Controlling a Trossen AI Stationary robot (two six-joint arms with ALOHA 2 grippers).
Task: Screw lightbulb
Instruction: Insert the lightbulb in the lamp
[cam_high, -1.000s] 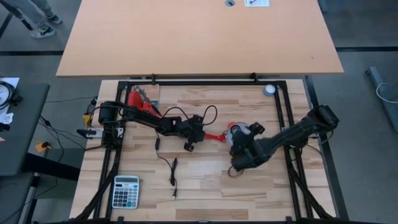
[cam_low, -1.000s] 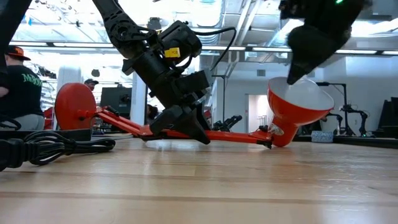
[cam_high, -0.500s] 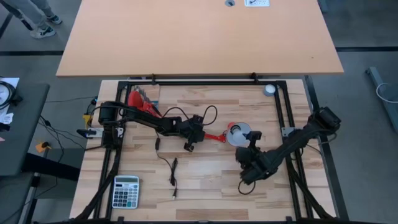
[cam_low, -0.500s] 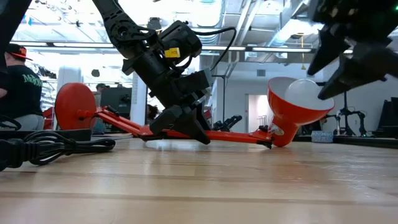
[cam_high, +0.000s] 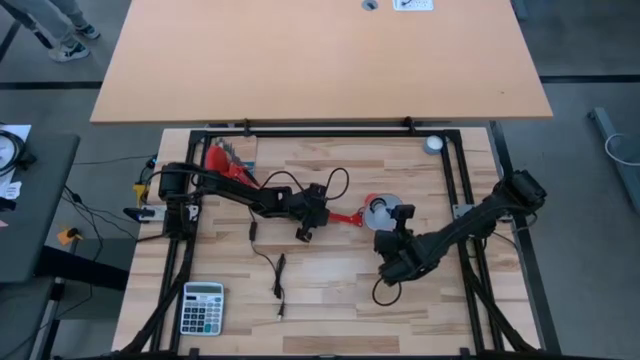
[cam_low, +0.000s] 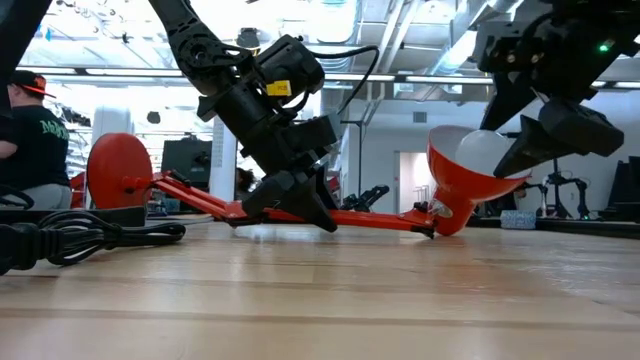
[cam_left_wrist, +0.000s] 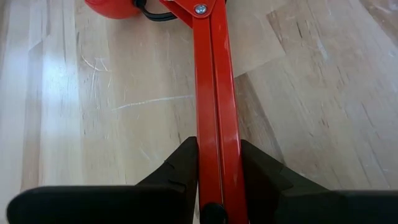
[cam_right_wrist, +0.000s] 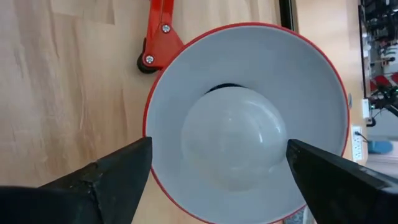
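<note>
Right wrist view: your right gripper (cam_right_wrist: 217, 171) is spread wide, back nearer the shade (cam_right_wrist: 311, 81) than half a second ago; lightbulb (cam_right_wrist: 233, 137) seated inside. Left gripper (cam_left_wrist: 217, 165) clamps the lamp arm (cam_left_wrist: 214, 87).

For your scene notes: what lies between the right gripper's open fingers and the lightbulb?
Nothing. In the right wrist view, the right gripper faces the lightbulb in the lamp shade, with open air between.

lightbulb (cam_right_wrist: 233, 138): small, white, rounded dome — screw base hidden
pose: seated in the middle of the red lamp shade (cam_right_wrist: 298, 74), dome facing out of the shade's mouth
contact: free — no gripper touching
place: right of table centre
</note>
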